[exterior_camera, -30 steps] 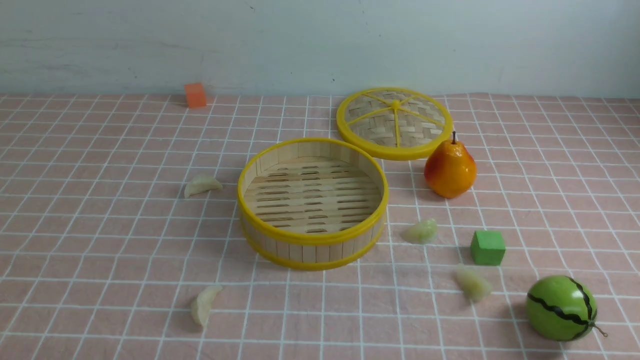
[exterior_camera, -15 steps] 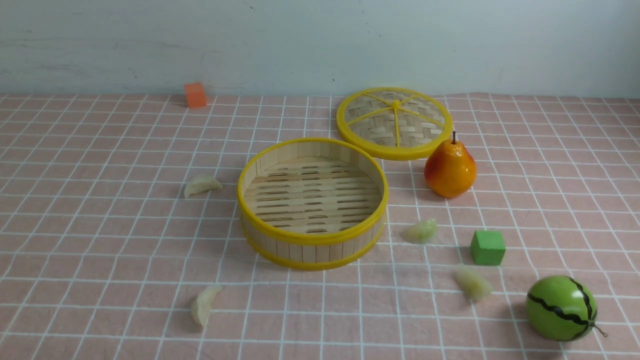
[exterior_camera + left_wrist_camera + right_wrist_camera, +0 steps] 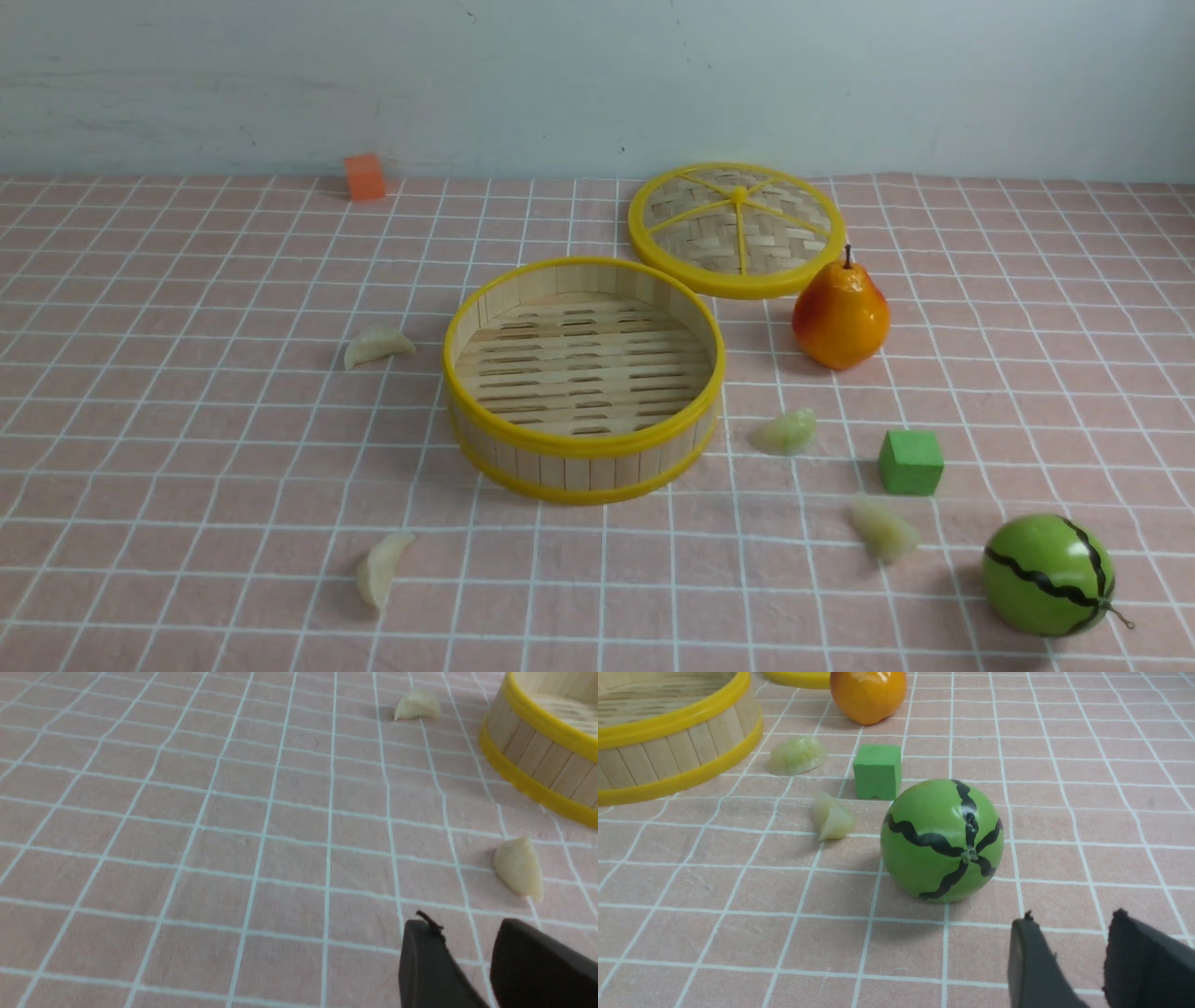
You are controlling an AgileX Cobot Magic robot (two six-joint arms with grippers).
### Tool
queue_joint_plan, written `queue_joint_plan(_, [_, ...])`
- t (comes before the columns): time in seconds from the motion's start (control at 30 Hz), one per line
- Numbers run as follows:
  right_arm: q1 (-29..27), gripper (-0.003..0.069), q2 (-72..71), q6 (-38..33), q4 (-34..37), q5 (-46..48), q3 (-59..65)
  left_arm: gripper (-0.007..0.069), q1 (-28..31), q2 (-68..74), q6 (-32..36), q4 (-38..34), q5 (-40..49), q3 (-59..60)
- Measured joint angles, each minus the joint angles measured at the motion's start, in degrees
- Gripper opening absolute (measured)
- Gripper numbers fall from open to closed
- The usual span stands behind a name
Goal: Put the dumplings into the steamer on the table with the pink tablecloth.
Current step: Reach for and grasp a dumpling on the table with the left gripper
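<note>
Steamer (image 3: 583, 378) mid-bench (image 3: 187, 448), slatted floor bare. Four dumplings out on pink cloth (image 3: 140, 280). Left dumpling (image 3: 376, 343) sits beside steamer, front-left dumpling (image 3: 381, 567) nearer robot. Right dumpling (image 3: 786, 432) lies just off steamer wall, front-right dumpling (image 3: 883, 529) in front of green cube (image 3: 910, 461), left of melon (image 3: 1047, 575). Lid (image 3: 737, 229) flat behind, pear (image 3: 840, 313) before it. Left hand (image 3: 467, 947) low over cloth, fingers slightly spread, pinching nothing, front-left dumpling near. Right hand (image 3: 1069, 947) likewise parted, bare, melon just ahead.
</note>
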Motion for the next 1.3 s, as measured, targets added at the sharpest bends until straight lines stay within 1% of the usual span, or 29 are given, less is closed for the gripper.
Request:
queue_joint_plan(0.03, [0.00, 0.0239, 0.00, -0.05, -0.07, -1.02, 0.20, 0.0210, 0.00, 0.00, 0.00, -0.76, -2.17, 0.00])
queue_joint_plan(0.07, [0.00, 0.0239, 0.00, -0.07, -0.07, -1.34, 0.21, 0.0210, 0.00, 0.00, 0.00, -0.96, -2.17, 0.00])
queue_joint_plan(0.13, [0.00, 0.0239, 0.00, -0.12, -0.89, -7.62, 0.55, 0.0211, 0.00, 0.00, 0.00, -3.95, -10.58, 0.00])
queue_joint_plan(0.23, [0.00, 0.0239, 0.00, -0.12, -2.11, -19.57, 0.55, 0.0216, 0.00, 0.00, 0.00, -7.67, -22.09, 0.00])
queue_joint_plan(0.27, [0.00, 0.0239, 0.00, -0.12, -2.17, -20.37, 0.55, 0.0216, 0.00, 0.00, 0.00, -8.10, -23.52, 0.00])
queue_joint_plan(0.3, [0.00, 0.0239, 0.00, -0.12, -2.34, -24.33, 0.55, 0.0217, 0.00, 0.00, 0.00, -8.81, -26.28, 0.00])
queue_joint_plan(0.33, [0.00, 0.0239, 0.00, -0.05, -2.71, -31.23, 0.55, 0.0218, 0.00, 0.00, 0.05, -9.71, -32.15, 0.00])
queue_joint_plan(0.43, [0.00, 0.0239, 0.00, 2.42, -2.71, -41.65, 0.55, 0.0217, 0.00, 0.00, -0.05, -10.38, -40.03, 0.00])
queue_joint_plan(0.47, [0.00, 0.0239, 0.00, 2.42, -2.71, -42.33, 0.55, 0.0217, 0.00, 0.00, -0.08, -10.39, -40.53, 0.00])
queue_joint_plan(0.5, [0.00, 0.0239, 0.00, 3.84, -2.71, -46.71, 0.55, 0.0219, 0.00, 0.00, -1.42, -10.67, -44.15, 0.00])
queue_joint_plan(0.53, [0.00, 0.0239, 0.00, 3.97, -2.71, -47.16, 0.55, 0.0219, 0.00, 0.00, -1.94, -10.73, -45.05, 0.00])
queue_joint_plan(0.57, [0.00, 0.0239, 0.00, 5.17, -2.71, -50.11, 0.55, 0.0223, 0.00, 0.00, -4.56, -10.88, -48.47, 0.00])
queue_joint_plan(0.6, [0.00, 0.0239, 0.00, 5.55, -2.71, -50.39, 0.55, 0.0223, 0.00, 0.00, -6.08, -10.93, -50.01, 0.00])
queue_joint_plan(0.63, [0.00, 0.0239, 0.00, 7.24, -3.12, -52.58, 0.55, 0.0225, 0.00, 0.00, -10.35, -10.99, -53.75, 0.00])
queue_joint_plan(0.7, [0.00, 0.0227, 0.00, 9.08, -3.26, -53.20, 0.01, 0.0223, 0.00, 0.00, -15.80, -10.67, -56.40, -0.97])
queue_joint_plan(0.77, [0.00, 0.0190, 0.06, 9.57, -3.47, -51.91, -2.56, 0.0200, 0.00, 0.00, -18.08, -8.96, -54.52, -4.82])
queue_joint_plan(0.8, [0.00, 0.0190, 0.07, 9.57, -3.45, -51.65, -2.94, 0.0195, 0.00, 0.00, -18.14, -8.64, -54.10, -5.41])
queue_joint_plan(0.83, [0.00, 0.0162, 0.50, 9.57, -3.46, -50.72, -4.70, 0.0169, 0.00, 0.43, -18.31, -6.80, -51.70, -8.91])
queue_joint_plan(0.87, [0.00, 0.0106, 2.26, 9.57, -3.64, -48.08, -8.78, 0.0114, 0.00, 2.62, -18.13, -3.39, -47.11, -15.50])
queue_joint_plan(0.9, [0.00, 0.0075, 3.99, 9.57, -3.70, -45.96, -11.52, 0.0083, 0.00, 4.37, -17.94, -1.67, -44.54, -18.90])
queue_joint_plan(0.93, [0.00, 0.0027, 6.09, 9.57, -3.89, -43.50, -14.15, 0.0043, 0.00, 7.02, -17.78, 0.31, -41.16, -22.96])
queue_joint_plan(0.97, [0.00, 0.0000, 9.07, 9.51, -4.27, -40.21, -17.14, -0.0001, 0.00, 10.66, -17.78, 2.87, -37.38, -27.32])
queue_joint_plan(1.0, [0.00, -0.0007, 9.61, 9.40, -4.48, -39.60, -17.60, -0.0008, 0.00, 11.29, -17.78, 3.22, -36.82, -27.99])
queue_joint_plan(1.07, [0.00, -0.0018, 16.48, 7.93, -6.32, -31.78, -22.29, -0.0014, 0.00, 19.56, -17.76, 6.32, -31.54, -34.17])
queue_joint_plan(1.2, [0.00, -0.0013, 27.75, 5.63, -11.14, -19.97, -24.97, -0.0014, 0.00, 33.85, -18.06, 7.65, -27.77, -38.19])
queue_joint_plan(1.3, [0.62, -0.0009, 35.95, 6.87, -12.22, -11.95, -24.97, -0.0014, -0.18, 45.58, -20.44, 7.66, -19.61, -40.11])
